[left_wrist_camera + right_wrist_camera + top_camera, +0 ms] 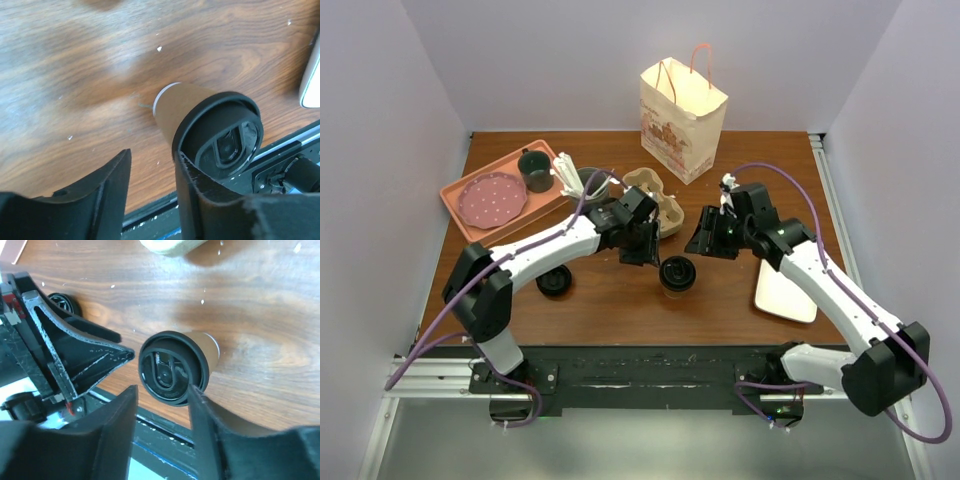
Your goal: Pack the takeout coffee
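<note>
The takeout coffee [677, 273] stands upright on the wooden table near the front middle, a tan-brown cup with a black lid. My left gripper [644, 252] hovers just to its upper left and my right gripper [706, 243] just to its upper right. In the left wrist view the coffee [220, 131] lies beside the right finger [200, 200], outside the gap; the left gripper [152, 167] is open on nothing. In the right wrist view the coffee [175, 365] sits just beyond the fingertips, and the right gripper [162, 397] is open and empty.
A cardboard cup carrier [655, 195] lies behind the grippers, with a paper bag [682, 120] further back. A pink tray [510, 190] holds a plate and a dark mug. A grey tumbler [590, 183] holds utensils. A loose black lid [554, 282] sits left, a white dish [785, 290] right.
</note>
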Motion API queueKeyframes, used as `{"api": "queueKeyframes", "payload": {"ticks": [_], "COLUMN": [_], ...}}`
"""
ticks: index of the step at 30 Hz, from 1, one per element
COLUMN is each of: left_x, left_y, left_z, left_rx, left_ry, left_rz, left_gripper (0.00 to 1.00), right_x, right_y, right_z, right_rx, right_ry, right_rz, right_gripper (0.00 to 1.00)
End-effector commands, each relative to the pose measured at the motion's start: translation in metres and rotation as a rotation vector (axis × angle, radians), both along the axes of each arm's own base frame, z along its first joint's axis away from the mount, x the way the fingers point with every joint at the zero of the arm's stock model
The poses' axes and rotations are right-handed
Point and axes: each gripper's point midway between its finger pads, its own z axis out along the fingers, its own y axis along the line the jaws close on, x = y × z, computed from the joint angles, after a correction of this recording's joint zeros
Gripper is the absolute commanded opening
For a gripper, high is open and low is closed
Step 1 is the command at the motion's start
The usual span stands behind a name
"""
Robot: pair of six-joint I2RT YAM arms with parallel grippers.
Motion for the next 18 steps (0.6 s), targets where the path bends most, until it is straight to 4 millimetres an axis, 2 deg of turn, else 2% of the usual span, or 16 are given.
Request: {"api": "queueKeyframes", "payload": {"ticks": [1,3,4,6,10,13,18], "left_x": [0.014,0.015,0.011,0.012,0.003,-0.005,-0.013], "left_y": [0.011,0.023,0.030,0.044,0.078,0.097,0.114], "left_z": [0.085,0.098,0.111,0.123,0.146,0.153,0.154], "left_rx": [-0.056,-0.047,-0.070,-0.068,-0.081,-0.089,-0.089], "left_ry": [-0.172,-0.210,-0.244,-0.295,-0.394,-0.438,-0.474], "left_rz": [0.060,0.103,0.115,0.157,0.239,0.277,0.299], "left_gripper": [0.54,0.61,0.63,0.68,0.70,0.71,0.74], "right_x": [0.000,-0.005,-0.005,-0.010,-0.009,-0.009,-0.012], "right_y": [-0.011,-0.001,0.003,0.016,0.024,0.034,0.042], "right_z": [0.022,0.017,0.020,0.016,0.009,0.005,-0.012], "right_rx": [-0.171,-0.222,-0.239,-0.271,-0.362,-0.392,-0.457], "right_ry": [-0.106,-0.103,-0.115,-0.111,-0.105,-0.118,-0.097], "right_rz": [0.033,0.078,0.088,0.125,0.129,0.143,0.153], "right_gripper": [0.65,0.71,0.73,0.79,0.81,0.83,0.84]}}
